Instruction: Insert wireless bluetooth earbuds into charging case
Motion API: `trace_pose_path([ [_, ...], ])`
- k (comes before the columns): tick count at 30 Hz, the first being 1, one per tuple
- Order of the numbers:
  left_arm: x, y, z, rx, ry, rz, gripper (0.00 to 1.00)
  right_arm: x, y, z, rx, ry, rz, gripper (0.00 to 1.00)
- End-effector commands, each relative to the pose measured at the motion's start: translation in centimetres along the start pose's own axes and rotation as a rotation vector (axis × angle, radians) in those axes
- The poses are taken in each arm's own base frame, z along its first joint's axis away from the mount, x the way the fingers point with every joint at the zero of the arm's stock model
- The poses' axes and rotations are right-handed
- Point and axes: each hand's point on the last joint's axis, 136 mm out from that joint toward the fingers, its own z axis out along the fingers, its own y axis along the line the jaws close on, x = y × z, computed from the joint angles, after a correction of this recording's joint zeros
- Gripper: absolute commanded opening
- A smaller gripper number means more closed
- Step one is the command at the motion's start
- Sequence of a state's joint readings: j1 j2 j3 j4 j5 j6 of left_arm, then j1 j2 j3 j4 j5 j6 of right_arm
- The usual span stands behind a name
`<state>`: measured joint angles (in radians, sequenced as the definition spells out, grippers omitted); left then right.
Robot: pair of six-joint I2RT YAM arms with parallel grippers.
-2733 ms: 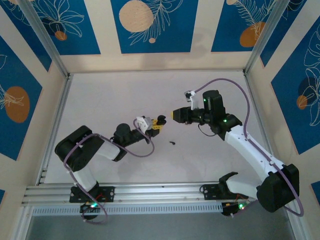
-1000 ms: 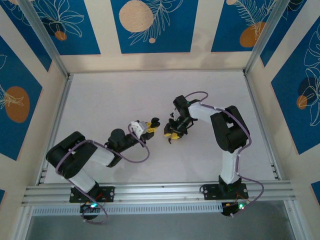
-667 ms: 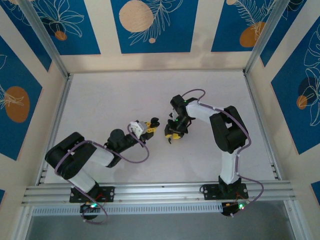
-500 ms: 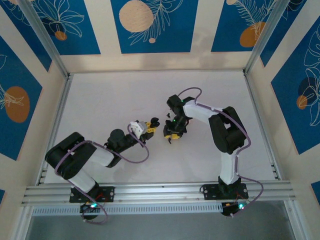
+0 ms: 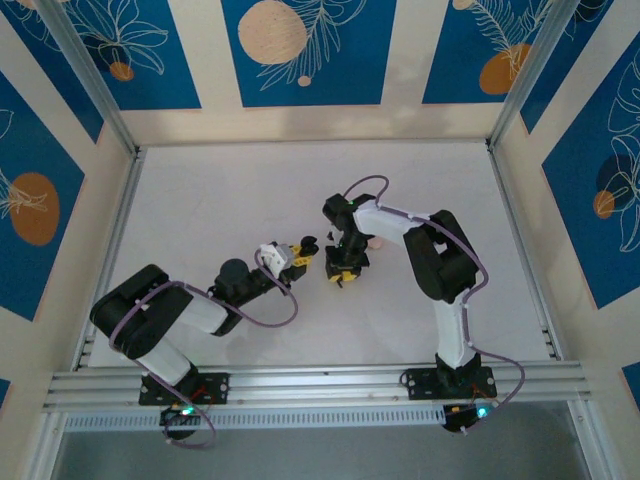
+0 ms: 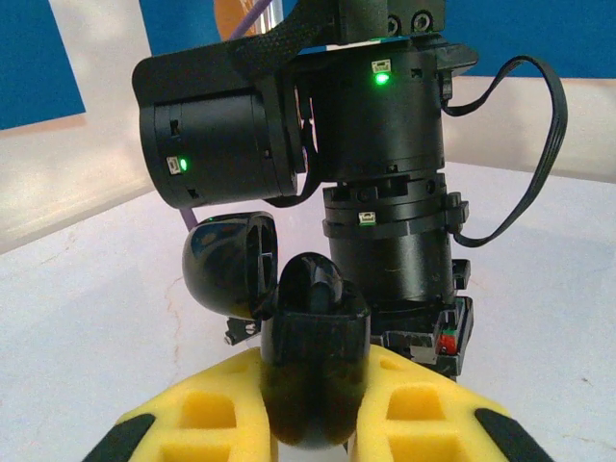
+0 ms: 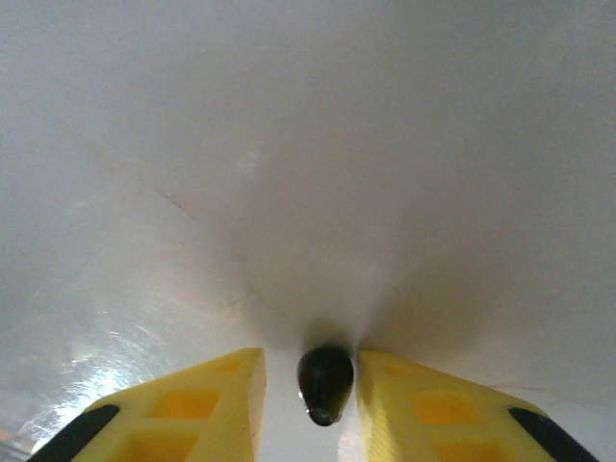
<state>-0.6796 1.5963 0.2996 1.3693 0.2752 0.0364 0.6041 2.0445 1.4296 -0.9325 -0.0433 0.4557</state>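
Left claw (image 6: 313,416) pinches the case (image 6: 313,371) between its yellow fingers (image 6: 207,416), one pad pressed to each side of the glossy black body. The lid (image 6: 229,265) is swung open and stands up and to the left of the body in the left wrist view; the frames do not show what lies inside the case. From above, this claw sits near the middle of the table (image 5: 200,190), pointing right and slightly away from the bases, with the case at its tip. Just beyond the case stands the right arm (image 6: 385,125), its black wrist upright and close, two green lights lit on it, and a black cable looping off to its right. The right claw (image 7: 310,373) points straight down at the table, just to the right of the case from above but apart from it. Its two yellow fingers are narrowly spread, with one small black earbud (image 7: 324,383) lying on the white surface between them. A sliver of table shows between the earbud and the left finger, while the right finger is almost against it, so the earbud is flanked but not pinched.
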Motion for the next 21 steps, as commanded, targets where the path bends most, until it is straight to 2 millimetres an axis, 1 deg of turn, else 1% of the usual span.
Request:
trace_pose_path([
  [1,-1.4,-0.2,-0.4,-0.006,-0.048,0.030,0.11,0.3,-0.2,0.7,0.038,0.024,-0.011,0.27],
  [6,-1.2,-0.3,-0.4,-0.004,-0.044,0.030,0.11,0.1,-0.1,0.9,0.026,0.006,-0.010,0.19],
  [10,-1.0,-0.3,-0.4,-0.002,-0.039,0.031,0.11,-0.5,0.1,-0.1,-0.006,-0.059,-0.002,0.16],
  [14,-0.5,-0.4,-0.1,0.006,-0.026,0.025,0.11,-1.3,0.4,-2.2,-0.076,-0.169,0.013,0.14],
  [21,-0.7,-0.3,1.0,0.017,-0.033,0.010,0.11,-2.4,1.0,-7.6,-0.217,-0.403,-0.008,0.13],
])
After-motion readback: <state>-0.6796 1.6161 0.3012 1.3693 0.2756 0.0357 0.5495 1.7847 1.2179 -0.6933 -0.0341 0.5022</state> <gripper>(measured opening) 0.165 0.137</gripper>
